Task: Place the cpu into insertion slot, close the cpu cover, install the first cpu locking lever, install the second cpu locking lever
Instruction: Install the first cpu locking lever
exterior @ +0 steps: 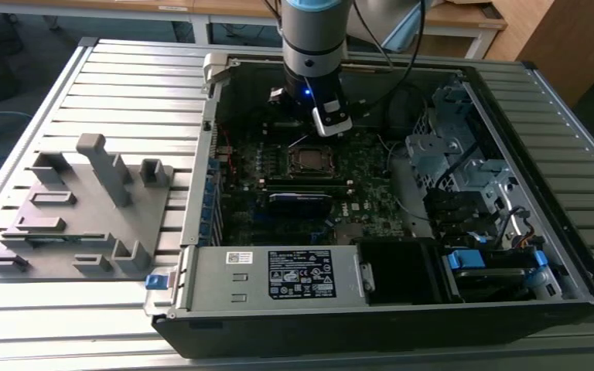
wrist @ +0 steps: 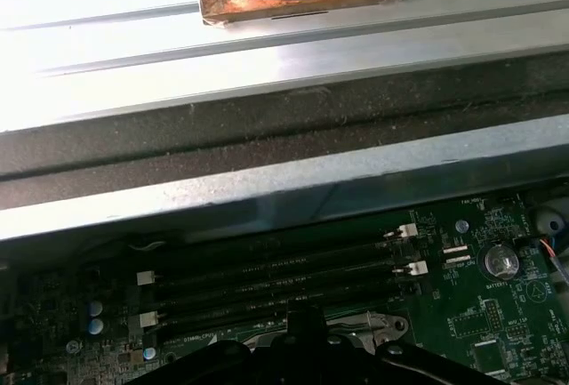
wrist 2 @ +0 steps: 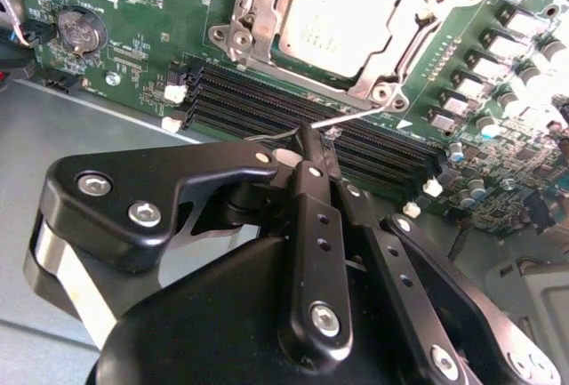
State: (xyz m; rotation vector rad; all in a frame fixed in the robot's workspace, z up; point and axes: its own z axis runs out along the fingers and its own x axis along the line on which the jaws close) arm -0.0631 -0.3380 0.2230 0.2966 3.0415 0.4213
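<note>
A robot arm's gripper [wrist 2: 307, 140] hovers at the insertion slot [exterior: 309, 160] inside an open computer case [exterior: 206, 100] on the bench [exterior: 121, 77]. The cpu [wrist 2: 342, 12] lies seated in the slot, with the cpu cover [wrist 2: 247, 29] down around it. The jaws are drawn together, a thin locking lever [wrist 2: 360, 116] at their tip just beside the slot (pinched or merely pushed, one cannot tell). Done well, the step calls for steady pressure along the lever's arc, clear of the memory slots [wrist 2: 267, 100] bordering the slot.
</note>
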